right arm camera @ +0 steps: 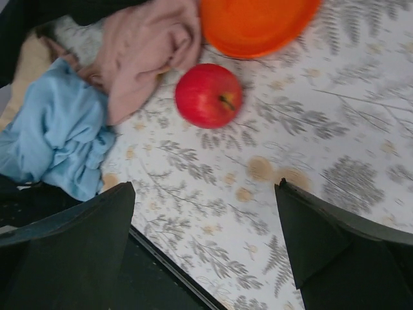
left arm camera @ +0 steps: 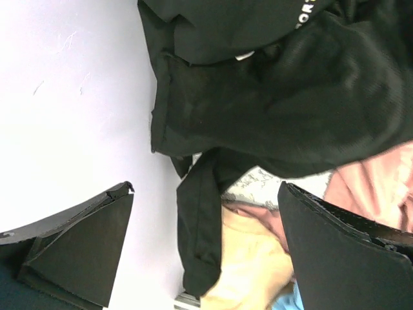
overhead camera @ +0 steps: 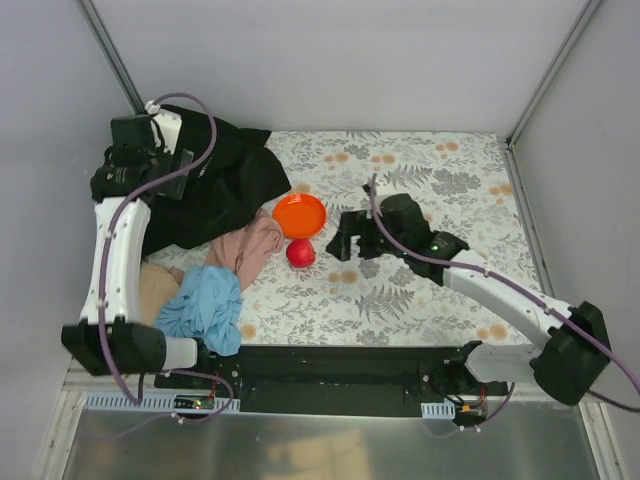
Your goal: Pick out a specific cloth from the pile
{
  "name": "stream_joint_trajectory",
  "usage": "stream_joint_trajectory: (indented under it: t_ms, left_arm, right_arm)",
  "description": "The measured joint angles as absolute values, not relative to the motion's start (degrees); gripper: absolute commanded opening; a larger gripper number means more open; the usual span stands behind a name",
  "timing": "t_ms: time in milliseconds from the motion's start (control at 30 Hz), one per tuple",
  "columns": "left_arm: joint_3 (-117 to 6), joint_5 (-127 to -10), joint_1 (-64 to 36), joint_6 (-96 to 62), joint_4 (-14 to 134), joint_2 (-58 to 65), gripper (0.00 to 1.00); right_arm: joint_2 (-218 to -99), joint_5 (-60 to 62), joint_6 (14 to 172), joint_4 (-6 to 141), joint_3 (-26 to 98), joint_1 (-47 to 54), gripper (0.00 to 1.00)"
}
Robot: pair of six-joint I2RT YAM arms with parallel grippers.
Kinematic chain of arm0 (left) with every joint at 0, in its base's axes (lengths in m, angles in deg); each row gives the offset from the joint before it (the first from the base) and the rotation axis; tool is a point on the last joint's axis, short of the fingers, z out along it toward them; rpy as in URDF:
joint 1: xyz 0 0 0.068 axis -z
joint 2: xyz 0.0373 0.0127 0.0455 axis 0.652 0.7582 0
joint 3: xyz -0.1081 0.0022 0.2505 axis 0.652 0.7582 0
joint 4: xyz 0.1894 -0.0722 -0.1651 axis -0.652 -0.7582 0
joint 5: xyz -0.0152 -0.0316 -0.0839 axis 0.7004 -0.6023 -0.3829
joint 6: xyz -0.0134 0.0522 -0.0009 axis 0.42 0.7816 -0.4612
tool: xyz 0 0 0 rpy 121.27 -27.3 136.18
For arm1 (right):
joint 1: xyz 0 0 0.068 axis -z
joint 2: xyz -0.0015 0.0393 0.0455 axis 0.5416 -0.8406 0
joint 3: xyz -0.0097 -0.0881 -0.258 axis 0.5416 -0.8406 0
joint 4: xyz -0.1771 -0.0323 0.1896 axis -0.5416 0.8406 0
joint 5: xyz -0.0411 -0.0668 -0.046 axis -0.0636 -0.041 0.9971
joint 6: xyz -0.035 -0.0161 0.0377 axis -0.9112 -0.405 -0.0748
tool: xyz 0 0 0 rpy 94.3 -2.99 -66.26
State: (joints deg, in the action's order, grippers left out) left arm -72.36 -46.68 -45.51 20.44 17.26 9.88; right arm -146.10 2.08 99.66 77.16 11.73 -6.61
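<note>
Floral-print covering dressed the table (overhead camera: pixel 450 200), with pale walls closing it in on three sides. Left of the red apple (overhead camera: pixel 300 253) and nearer the arm bases lay the cloth (overhead camera: pixel 205 305), a small, crumpled piece of light sky-blue fabric, soft and deeply creased. It sat at the near end of the pile (overhead camera: pixel 215 235). Its longer side ran roughly from the dusty-pink cloth (overhead camera: pixel 250 245) towards the table's near edge (no end of it stood out as a tip). A tan cloth (overhead camera: pixel 150 290) showed just left of it, still farther from the apple, and the big black garment (overhead camera: pixel 220 180) spread beyond, far-left of the apple. An orange plate (overhead camera: pixel 299 215) sat just behind the apple.

The left arm rose from its base and reached away along the left side, its wrist bent over the black garment. The left gripper (left arm camera: pixel 205 190) had its fingers spread wide with nothing between them. The right arm stretched low across the table from the right. The right gripper (right arm camera: pixel 203 187) hung just right of the apple, facing it, likewise wide apart and empty.
</note>
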Motion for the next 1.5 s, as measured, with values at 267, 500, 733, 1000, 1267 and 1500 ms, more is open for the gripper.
stream_joint_trajectory:
  t_ms: [267, 500, 733, 1000, 1267, 1500]
  left_arm:
    - [-58.83, -51.23, -45.56, 17.11, 12.27, -8.04, 0.99]
    - [-47.25, -52.13, -45.80, 13.18, 9.78, -8.46, 0.99]
    - [-44.95, -51.56, -51.28, 9.31, 9.65, -11.47, 0.99]
    - [-44.93, -48.65, -52.79, 8.26, 10.81, -13.18, 0.99]
    - [-44.93, -48.63, -52.79, 7.98, 10.90, -13.22, 0.99]
    - [-44.93, -48.69, -52.79, 7.85, 10.90, -13.22, 0.99]
  right_arm:
    - [-160.30, 1.45, 98.20, 75.08, 25.70, -19.85, 0.99]
    - [-165.99, 0.07, 98.79, 73.05, 28.76, -24.22, 0.99]
    - [-180.21, -2.07, 104.77, 65.75, 36.54, -29.56, 0.99]
    - [-203.40, -2.05, 109.01, 68.35, 58.42, -35.57, 0.60]
    - [-206.25, -1.53, 109.71, 73.99, 63.58, -36.29, 0.00]
    - [-191.03, -2.92, 105.60, 78.06, 58.49, -36.33, 0.00]
